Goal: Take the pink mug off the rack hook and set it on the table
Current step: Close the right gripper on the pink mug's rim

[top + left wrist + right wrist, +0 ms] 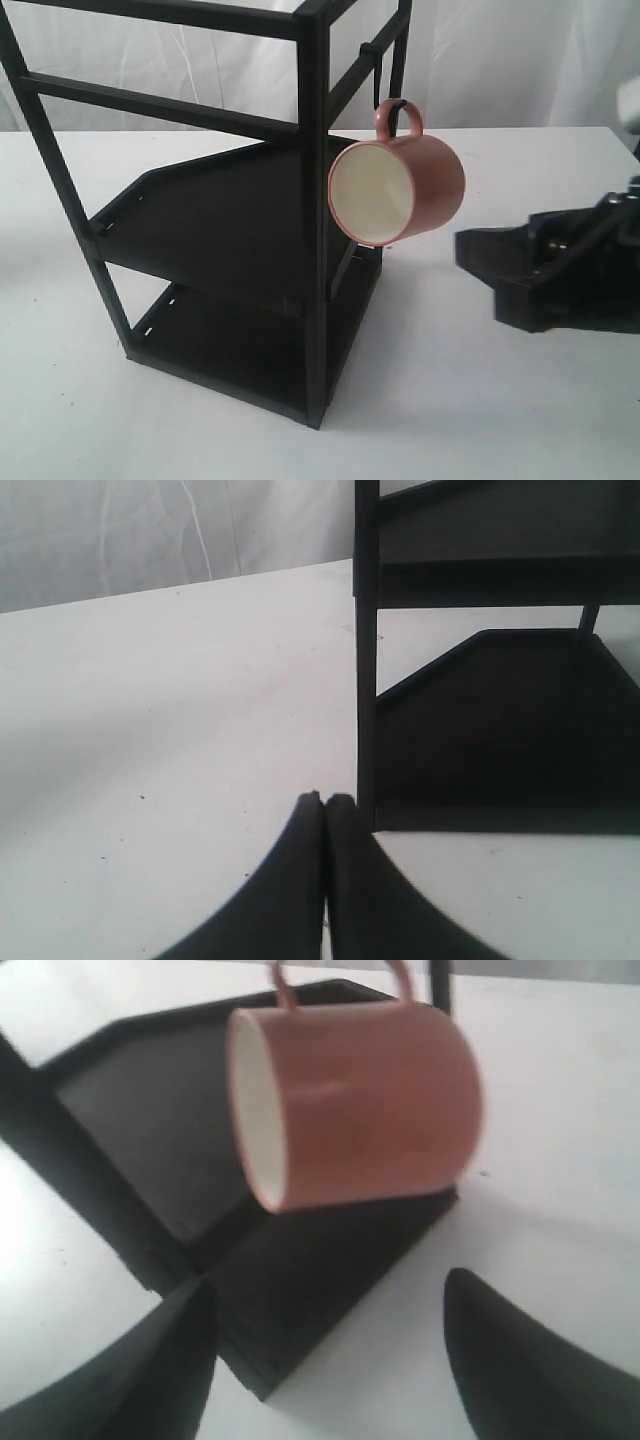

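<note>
The pink mug (400,187) hangs by its loop handle from the thin black rack hook (383,90) on the rack's (310,250) upper side bar, cream mouth turned toward the exterior camera. My right gripper (475,255) hovers high over the table (480,400) to the mug's right, apart from it. In the right wrist view the mug (370,1105) is ahead of my right gripper (325,1295), which is open and holds nothing. My left gripper (326,800) is shut and empty, its tips beside a rack post (366,660).
The rack's two flat shelves (220,220) fill the centre left of the exterior view. A white curtain (520,60) hangs behind the table. The left arm is out of the exterior view.
</note>
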Motion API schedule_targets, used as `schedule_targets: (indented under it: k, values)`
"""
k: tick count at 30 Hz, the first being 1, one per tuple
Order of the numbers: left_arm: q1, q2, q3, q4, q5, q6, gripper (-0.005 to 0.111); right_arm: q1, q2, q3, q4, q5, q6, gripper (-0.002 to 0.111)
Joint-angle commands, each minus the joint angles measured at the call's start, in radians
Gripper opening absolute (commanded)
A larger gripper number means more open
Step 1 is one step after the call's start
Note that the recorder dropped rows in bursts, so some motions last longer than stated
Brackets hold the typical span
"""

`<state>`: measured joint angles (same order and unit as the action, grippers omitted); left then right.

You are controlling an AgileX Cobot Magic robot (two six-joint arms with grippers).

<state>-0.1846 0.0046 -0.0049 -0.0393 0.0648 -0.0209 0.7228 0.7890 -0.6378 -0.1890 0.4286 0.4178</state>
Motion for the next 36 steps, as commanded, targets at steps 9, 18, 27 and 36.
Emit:
schedule_targets:
  k: [9, 18, 27, 36]
  values:
    - [0.005, -0.005, 0.005, -0.011, 0.004, -0.001, 0.0, 0.074, 0.307, -0.159, -0.081, -0.119, 0.024, 0.062]
    - [0.005, -0.005, 0.005, -0.011, 0.004, -0.001, 0.0, 0.074, 0.357, -0.215, -0.38, 0.069, 0.318, 0.062]
    - [0.005, -0.005, 0.005, -0.011, 0.004, -0.001, 0.0, 0.074, 0.379, -0.215, -0.566, 0.066, 0.545, 0.062]
    - [0.005, -0.005, 0.005, -0.011, 0.004, -0.001, 0.0, 0.074, 0.422, -0.215, -0.748, 0.115, 0.727, 0.062]
